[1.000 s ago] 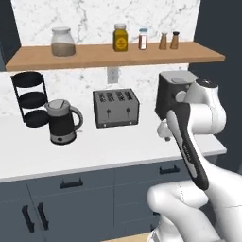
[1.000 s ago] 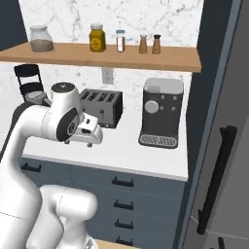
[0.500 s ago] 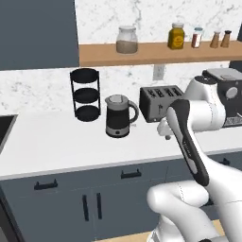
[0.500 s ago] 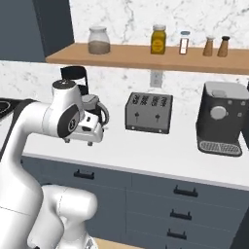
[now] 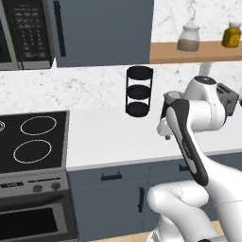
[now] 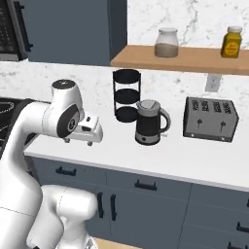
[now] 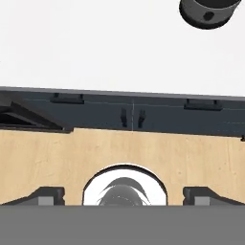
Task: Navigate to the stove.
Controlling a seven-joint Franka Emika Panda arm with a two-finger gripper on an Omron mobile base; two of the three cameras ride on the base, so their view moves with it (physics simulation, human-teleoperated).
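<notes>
Standing at the worktop's point(image 5: 113, 142) left end, the stove point(image 5: 33, 142) was only partly reached; stopping short was the risk. The end effector point(image 7: 123, 194) was spread, empty.

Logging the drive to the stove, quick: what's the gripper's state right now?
Gripper: open, holding nothing; its finger tips stand wide apart, nothing between them.

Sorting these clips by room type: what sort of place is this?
A rendered home kitchen, it seems: a stove with a black glass cooktop, a microwave above it, and a white counter with an electric kettle and toaster.
</notes>
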